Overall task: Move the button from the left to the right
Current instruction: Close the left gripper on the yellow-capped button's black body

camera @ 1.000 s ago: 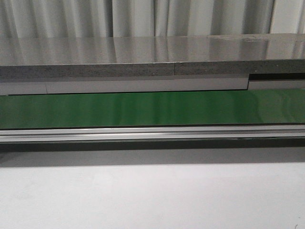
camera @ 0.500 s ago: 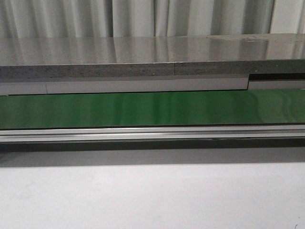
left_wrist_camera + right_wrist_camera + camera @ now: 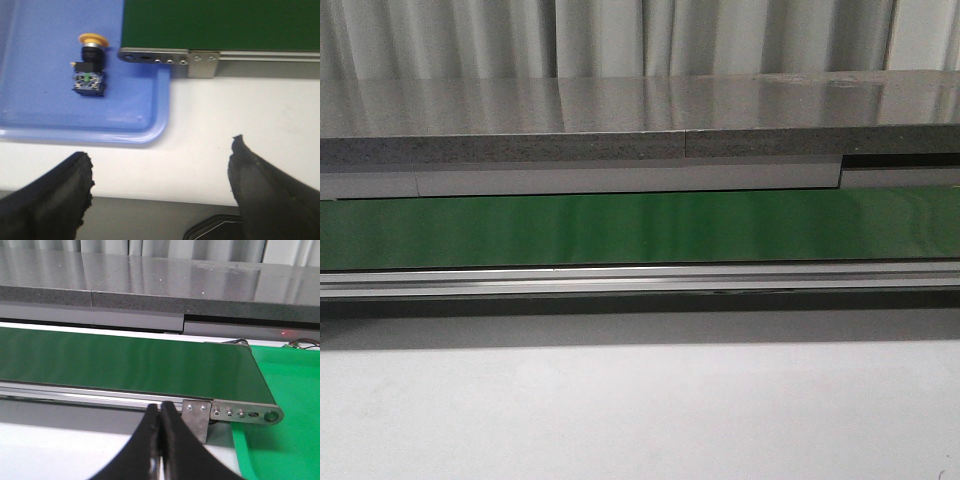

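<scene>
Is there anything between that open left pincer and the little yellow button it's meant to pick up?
Nothing visible. The button lies alone in the blue tray, and only the tray's low rim and bare white table lie between it and the open left pincer.

I'm looking at a factory-style test cell, more workshop than home. A green conveyor belt (image 3: 620,228) runs across my front view on an aluminium rail (image 3: 620,280), with a grey stone-like shelf (image 3: 620,120) behind it and pale curtains (image 3: 620,35) closing off the back. White bench (image 3: 640,410) in front, a blue tray (image 3: 145,120) at one belt end, a green tray (image 3: 290,405) at the other.
</scene>
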Controlling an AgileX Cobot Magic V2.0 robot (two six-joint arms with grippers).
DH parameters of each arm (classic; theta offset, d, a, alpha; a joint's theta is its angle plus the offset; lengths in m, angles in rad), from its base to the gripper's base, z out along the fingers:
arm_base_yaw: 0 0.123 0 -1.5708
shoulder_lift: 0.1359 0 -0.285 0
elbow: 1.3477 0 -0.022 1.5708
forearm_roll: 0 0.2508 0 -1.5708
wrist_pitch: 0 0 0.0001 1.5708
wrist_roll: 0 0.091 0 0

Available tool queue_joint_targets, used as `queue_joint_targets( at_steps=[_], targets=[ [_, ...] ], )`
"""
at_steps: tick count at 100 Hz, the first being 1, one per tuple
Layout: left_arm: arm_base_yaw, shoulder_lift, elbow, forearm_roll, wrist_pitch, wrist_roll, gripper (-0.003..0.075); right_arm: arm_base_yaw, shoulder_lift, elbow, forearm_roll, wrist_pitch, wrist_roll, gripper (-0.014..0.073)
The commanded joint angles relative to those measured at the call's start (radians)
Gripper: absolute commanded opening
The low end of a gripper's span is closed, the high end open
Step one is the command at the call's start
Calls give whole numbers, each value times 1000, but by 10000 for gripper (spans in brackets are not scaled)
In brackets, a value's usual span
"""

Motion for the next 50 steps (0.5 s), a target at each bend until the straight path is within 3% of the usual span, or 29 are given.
queue_joint_targets(
  at_steps=[1,50],
  targets=[
    [52,43,-59,30,-41,-15,548,-7,-20,-14,-2,-83,0,-67],
    [300,543,-295,2,-143,-15,548,-7,-20,-14,-2,-83,0,-67]
  ],
)
